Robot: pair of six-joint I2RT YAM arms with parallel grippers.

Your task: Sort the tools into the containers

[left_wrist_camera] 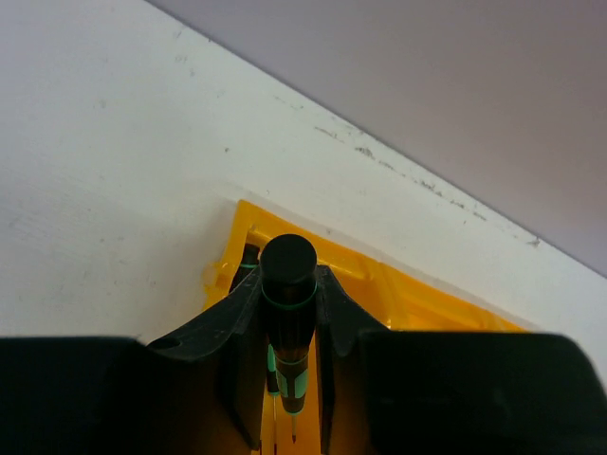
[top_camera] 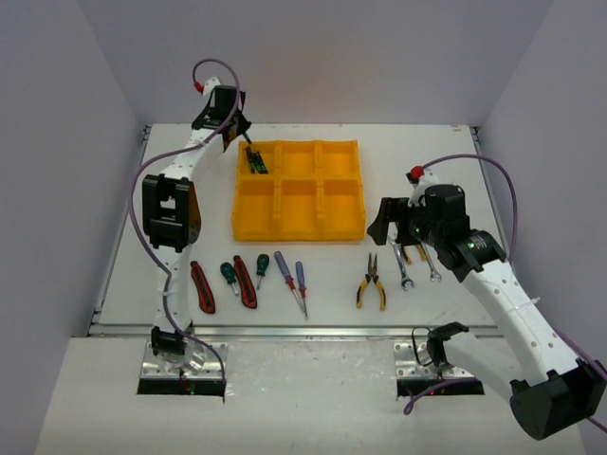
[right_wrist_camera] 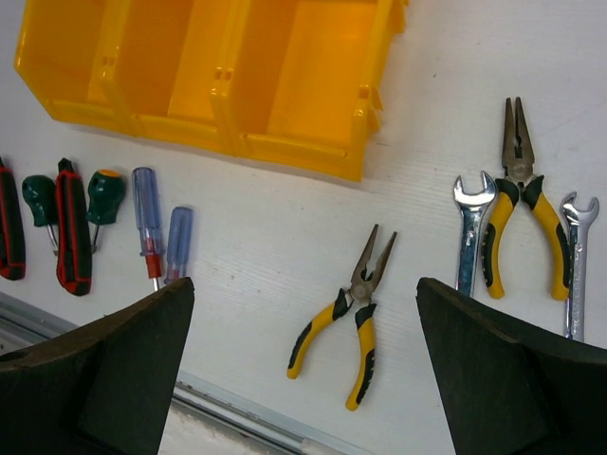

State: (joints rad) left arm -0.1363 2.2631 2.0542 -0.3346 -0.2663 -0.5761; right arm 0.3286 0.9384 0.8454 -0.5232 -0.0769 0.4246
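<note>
In the yellow tray (top_camera: 299, 233), far-left compartment (top_camera: 244, 163): two slim green drivers (top_camera: 257, 161).

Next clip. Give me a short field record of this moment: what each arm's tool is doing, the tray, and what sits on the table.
left tool: shut on a slim driver, over the tray's far-left corner
right tool: open, holding nothing, above the table near the pliers
tray: yellow, six compartments
lying on table: two knives, four screwdrivers, two pliers, two wrenches
</note>
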